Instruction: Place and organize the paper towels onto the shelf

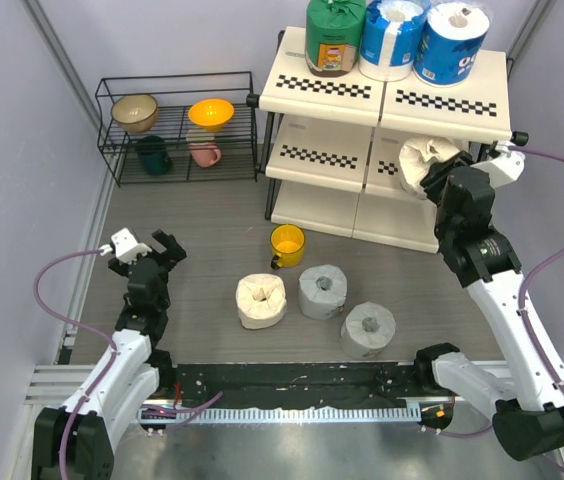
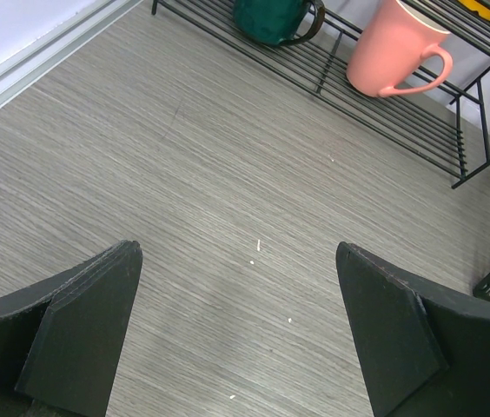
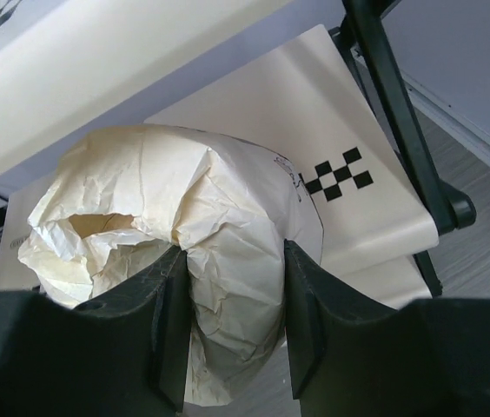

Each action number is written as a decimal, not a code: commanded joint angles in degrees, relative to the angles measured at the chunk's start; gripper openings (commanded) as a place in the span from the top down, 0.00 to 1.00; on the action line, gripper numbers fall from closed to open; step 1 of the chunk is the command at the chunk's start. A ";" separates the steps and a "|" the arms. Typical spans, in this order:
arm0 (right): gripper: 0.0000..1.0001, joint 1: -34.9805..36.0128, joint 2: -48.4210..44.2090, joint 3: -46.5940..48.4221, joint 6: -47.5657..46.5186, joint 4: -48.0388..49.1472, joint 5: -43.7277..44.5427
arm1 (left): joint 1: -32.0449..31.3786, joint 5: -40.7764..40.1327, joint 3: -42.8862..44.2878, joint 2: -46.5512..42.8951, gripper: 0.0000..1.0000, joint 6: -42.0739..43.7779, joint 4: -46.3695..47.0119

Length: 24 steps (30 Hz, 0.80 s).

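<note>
The cream-white shelf (image 1: 442,105) stands at the back right. On its top tier stand a green roll (image 1: 334,36) and two blue-and-white rolls (image 1: 392,38) (image 1: 452,42). My right gripper (image 1: 440,172) is shut on a cream roll (image 1: 425,160) at the middle tier's right end; in the right wrist view the fingers (image 3: 171,300) pinch the roll's wall (image 3: 228,261) above the shelf panel (image 3: 349,182). On the floor lie a cream roll (image 1: 261,300) and two grey-white rolls (image 1: 322,291) (image 1: 369,330). My left gripper (image 1: 150,250) is open and empty at the left, over bare floor (image 2: 236,252).
A yellow cup (image 1: 286,245) stands beside the floor rolls. A low black wire rack (image 1: 177,125) at the back left holds a tan bowl, a yellow bowl, a green mug (image 2: 271,17) and a pink mug (image 2: 397,52). Walls close both sides.
</note>
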 commanded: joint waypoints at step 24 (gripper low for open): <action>0.67 -2.98 11.50 -0.81 8.11 24.31 -29.99 | 0.14 -1.48 0.27 -0.41 0.00 -0.86 0.97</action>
